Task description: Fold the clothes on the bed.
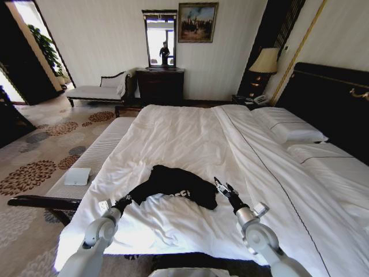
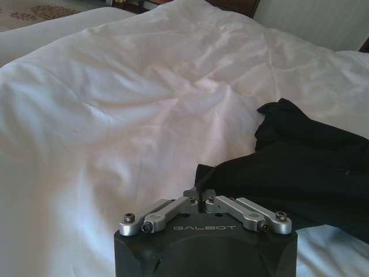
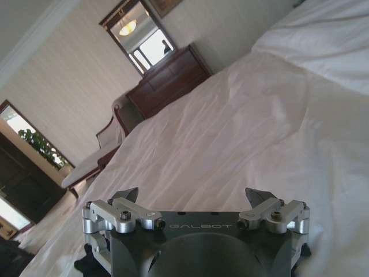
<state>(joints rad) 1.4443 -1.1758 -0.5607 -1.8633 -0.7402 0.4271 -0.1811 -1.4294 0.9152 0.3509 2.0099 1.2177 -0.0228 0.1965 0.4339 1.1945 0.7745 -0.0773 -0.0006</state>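
In the head view the black T-shirt lies crumpled on the white bed, spread between the two tools, with the left tool at its near-left edge and the right tool just off its right side. In the left wrist view the left tool has its fingers pinched together on a fold of that hem. In the right wrist view the right tool is spread wide and empty above the sheet; the shirt looks light and limp, so it is best pinched at a hem or shoulder edge.
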